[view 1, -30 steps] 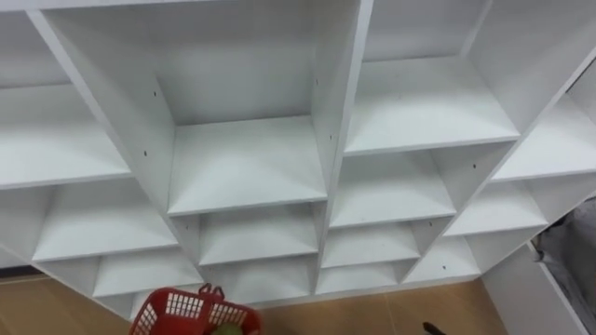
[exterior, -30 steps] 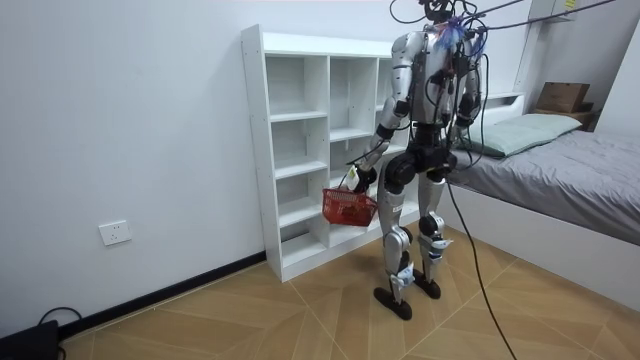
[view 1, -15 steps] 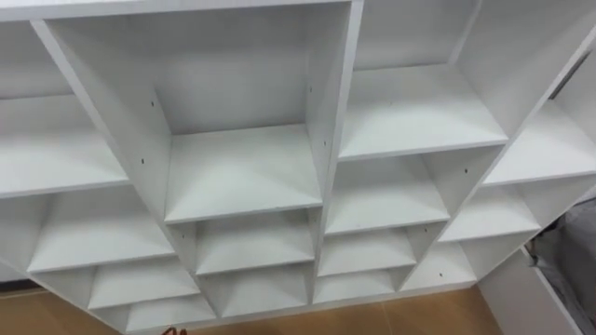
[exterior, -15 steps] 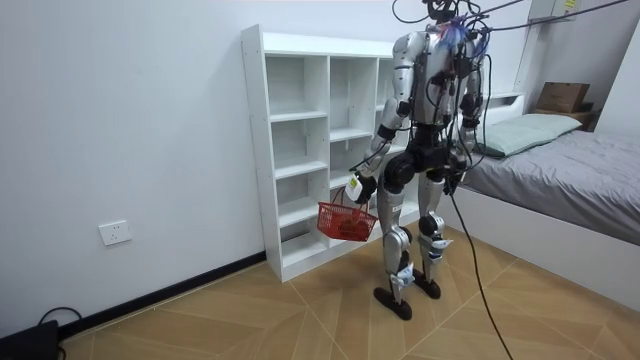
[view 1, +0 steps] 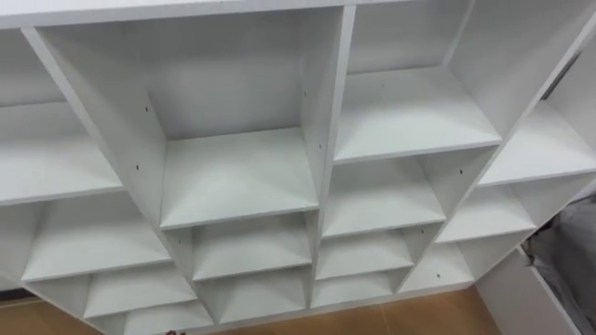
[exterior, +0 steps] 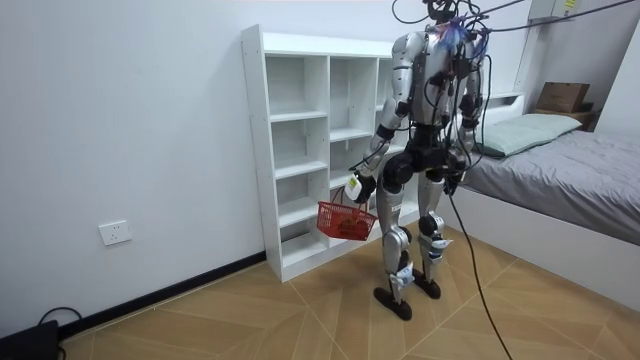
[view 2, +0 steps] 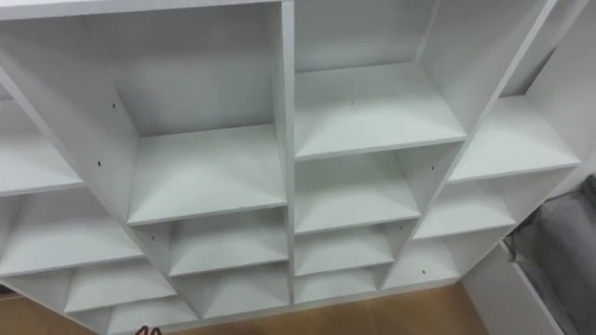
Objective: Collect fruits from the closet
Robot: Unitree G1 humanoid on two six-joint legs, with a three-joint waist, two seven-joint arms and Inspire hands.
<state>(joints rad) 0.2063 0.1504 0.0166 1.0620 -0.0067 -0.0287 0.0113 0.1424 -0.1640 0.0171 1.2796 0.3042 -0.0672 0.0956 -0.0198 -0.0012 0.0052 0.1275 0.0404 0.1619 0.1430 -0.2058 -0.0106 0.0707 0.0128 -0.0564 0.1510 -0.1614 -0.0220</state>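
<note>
Basket load unreadable
Contents of the red basket (exterior: 347, 221) are too small to tell; the eye views' edges crop the closet (view 1: 326, 140).

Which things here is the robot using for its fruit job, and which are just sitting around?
For the job:
white closet of open shelves
red plastic basket, hanging from the left hand

Just lying about:
grey bed with a pale pillow
brown cardboard box
white wall socket
</note>
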